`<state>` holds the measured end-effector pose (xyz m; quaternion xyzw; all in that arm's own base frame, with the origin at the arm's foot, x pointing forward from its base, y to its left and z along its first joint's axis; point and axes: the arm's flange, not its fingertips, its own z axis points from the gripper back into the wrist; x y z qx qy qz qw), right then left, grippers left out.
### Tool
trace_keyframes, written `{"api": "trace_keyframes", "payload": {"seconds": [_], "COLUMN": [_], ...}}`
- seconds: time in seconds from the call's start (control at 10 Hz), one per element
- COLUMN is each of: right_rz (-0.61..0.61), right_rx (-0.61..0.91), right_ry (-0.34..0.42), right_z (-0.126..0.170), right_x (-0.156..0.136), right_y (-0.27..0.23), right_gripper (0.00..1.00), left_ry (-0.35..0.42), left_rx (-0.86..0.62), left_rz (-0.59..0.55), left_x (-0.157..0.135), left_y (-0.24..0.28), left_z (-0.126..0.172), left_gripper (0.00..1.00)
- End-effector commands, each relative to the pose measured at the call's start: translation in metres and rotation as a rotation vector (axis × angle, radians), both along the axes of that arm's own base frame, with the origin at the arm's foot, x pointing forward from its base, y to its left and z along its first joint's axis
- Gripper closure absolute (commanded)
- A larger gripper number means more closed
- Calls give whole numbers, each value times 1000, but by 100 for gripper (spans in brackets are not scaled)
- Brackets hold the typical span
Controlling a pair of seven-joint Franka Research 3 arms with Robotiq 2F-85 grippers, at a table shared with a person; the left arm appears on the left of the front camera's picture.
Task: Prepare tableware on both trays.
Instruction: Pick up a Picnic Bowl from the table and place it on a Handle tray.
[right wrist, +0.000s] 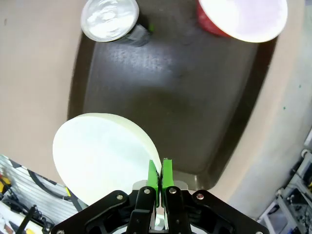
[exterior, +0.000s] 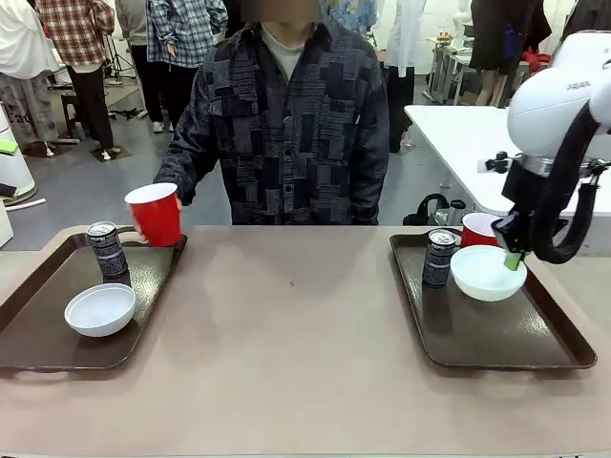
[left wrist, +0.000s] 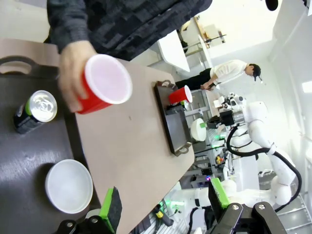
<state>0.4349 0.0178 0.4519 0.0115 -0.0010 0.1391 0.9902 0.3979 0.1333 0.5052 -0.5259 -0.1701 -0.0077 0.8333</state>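
On the right tray stand a dark can and a red cup. My right gripper is shut on the rim of a white bowl over this tray. In the right wrist view the green pads pinch the bowl, with the can and cup beyond. The left tray carries a can and a white bowl. A person's hand holds a second red cup over its far right corner. My left gripper hangs open above this tray.
The person stands at the far side of the tan table, between the trays. A white table with small items stands behind on the right. Other people stand far back.
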Motion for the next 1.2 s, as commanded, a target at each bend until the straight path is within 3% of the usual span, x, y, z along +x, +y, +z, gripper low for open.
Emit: {"api": "trace_keyframes", "payload": {"seconds": [0.0, 0.4, 0.8, 1.1], "right_rz": [7, 19, 4, 6], "right_rx": [-10, -5, 4, 34], "right_ry": [7, 3, 27, 56], "right_z": [1, -1, -71, -91], "right_x": [-3, -1, 28, 36], "right_y": [17, 11, -1, -8], "right_gripper": [100, 96, 96, 96], "left_ry": [-1, -1, -1, -1], "left_rx": [1, 1, 1, 1], "left_rz": [-11, -11, -11, -11], "left_x": [-2, -2, -2, -2], "left_y": [2, 2, 2, 2], "left_z": [2, 2, 2, 2], "left_gripper": [5, 5, 5, 5]}}
